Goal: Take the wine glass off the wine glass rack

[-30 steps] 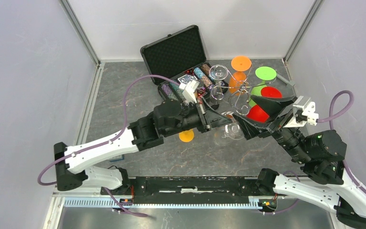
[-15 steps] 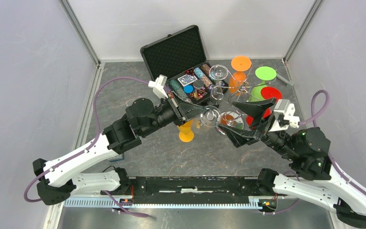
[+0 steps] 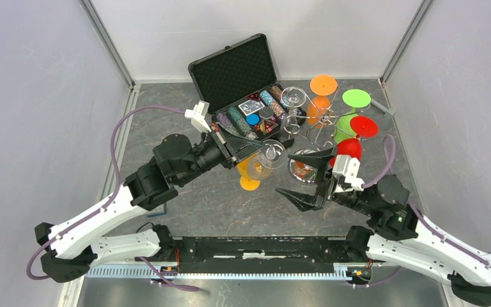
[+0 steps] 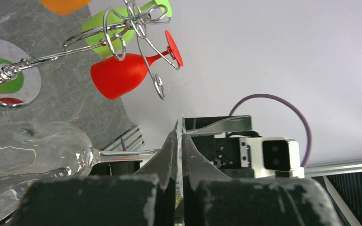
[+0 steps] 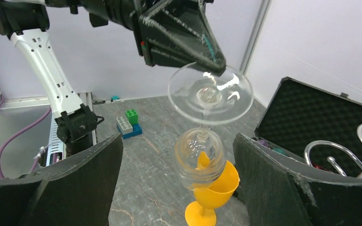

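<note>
My left gripper [image 3: 260,150] is shut on the rim of the foot of a clear wine glass [image 3: 267,155]. The foot sits edge-on between the left gripper's [image 4: 180,131] pads. The wine glass [image 5: 201,159] hangs bowl down in the air, just above a yellow goblet [image 5: 215,189] standing on the table. It is apart from the wine glass rack [image 3: 320,130], which stands to its right. The rack's [image 4: 136,21] hooks carry a red glass [image 4: 121,74] and a green one [image 4: 104,40]. My right gripper [image 3: 303,177] is open and points at the held glass. The right gripper [image 5: 178,138] has nothing between its fingers.
An open black chip case [image 3: 240,75] lies behind the glass. Orange [image 3: 323,85], green [image 3: 356,98] and red [image 3: 363,126] glasses and a clear one [image 3: 293,97] hang on the rack. Toy bricks [image 5: 128,123] lie by the left arm's base. Walls close in three sides.
The left arm has drawn back to the left with the clear glass, away from the rack. The right arm has swung in and down, its open gripper now facing the glass.
</note>
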`<action>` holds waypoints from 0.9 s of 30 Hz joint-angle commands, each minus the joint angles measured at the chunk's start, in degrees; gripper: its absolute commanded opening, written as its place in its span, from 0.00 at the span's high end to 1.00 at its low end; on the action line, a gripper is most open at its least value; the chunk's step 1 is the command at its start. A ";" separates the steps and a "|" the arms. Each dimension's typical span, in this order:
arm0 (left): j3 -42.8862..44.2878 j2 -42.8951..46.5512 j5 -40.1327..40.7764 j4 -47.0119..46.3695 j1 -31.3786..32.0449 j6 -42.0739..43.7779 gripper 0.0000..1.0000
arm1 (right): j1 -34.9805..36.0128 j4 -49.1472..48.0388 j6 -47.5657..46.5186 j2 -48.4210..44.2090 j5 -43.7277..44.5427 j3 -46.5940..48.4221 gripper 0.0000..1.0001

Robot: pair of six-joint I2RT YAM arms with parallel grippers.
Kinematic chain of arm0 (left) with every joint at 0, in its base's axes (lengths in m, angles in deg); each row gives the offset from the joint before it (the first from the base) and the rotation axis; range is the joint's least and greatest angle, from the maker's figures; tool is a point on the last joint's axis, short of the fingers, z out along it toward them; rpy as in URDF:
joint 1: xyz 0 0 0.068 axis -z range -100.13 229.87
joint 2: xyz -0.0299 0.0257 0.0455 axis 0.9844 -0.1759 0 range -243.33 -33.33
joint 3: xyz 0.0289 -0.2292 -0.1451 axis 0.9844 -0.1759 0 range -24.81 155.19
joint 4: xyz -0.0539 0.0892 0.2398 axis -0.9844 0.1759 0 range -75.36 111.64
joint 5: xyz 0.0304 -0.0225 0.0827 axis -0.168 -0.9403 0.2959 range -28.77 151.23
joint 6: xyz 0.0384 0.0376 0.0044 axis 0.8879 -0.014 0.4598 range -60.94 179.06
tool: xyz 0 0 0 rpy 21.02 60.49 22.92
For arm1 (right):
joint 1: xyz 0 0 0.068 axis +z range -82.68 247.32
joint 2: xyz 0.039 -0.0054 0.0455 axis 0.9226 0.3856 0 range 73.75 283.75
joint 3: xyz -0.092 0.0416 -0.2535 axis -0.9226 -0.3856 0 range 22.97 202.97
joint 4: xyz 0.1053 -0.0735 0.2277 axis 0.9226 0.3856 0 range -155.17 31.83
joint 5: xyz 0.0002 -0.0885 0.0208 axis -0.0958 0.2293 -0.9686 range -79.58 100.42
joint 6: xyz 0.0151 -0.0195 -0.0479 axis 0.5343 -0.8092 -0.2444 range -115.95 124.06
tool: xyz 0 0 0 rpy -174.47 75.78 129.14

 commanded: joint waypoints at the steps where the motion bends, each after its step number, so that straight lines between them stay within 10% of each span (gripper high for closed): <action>1: 0.07 2.99 1.05 -4.13 -0.30 -1.64 0.98 | 0.05 -11.37 -3.04 -0.70 -4.83 -3.49 0.10; 7: -0.50 4.75 -0.04 -5.46 -0.32 -2.69 0.98 | 0.05 -25.61 -0.89 2.53 -1.76 -7.07 0.33; 19: -0.86 5.88 -1.12 -7.04 -0.33 -3.81 0.98 | -0.01 -33.44 3.75 11.30 -2.67 -5.82 0.32; 27: -1.81 6.01 -2.31 -8.97 -0.30 -5.16 0.98 | 0.03 -39.47 6.51 12.99 1.11 -6.95 0.49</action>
